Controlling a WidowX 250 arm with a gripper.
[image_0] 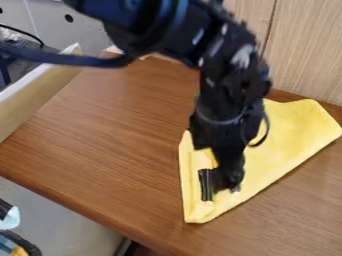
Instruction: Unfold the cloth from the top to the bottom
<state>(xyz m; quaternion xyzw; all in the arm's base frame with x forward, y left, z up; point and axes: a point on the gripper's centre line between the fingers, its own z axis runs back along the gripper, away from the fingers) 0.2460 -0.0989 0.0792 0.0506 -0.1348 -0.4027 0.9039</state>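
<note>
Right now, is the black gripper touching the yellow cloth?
Cannot tell. The camera view looks down at a slant and shows the black gripper over the yellow cloth, but contact or a gap underneath isn't plain.

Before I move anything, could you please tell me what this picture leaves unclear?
In the camera view:
Part of the yellow cloth: behind the gripper.
Whether cloth is gripped: hidden by the gripper.
The arm: cut off by the top edge.
Lower-left blue object: cut by the left edge.
</note>
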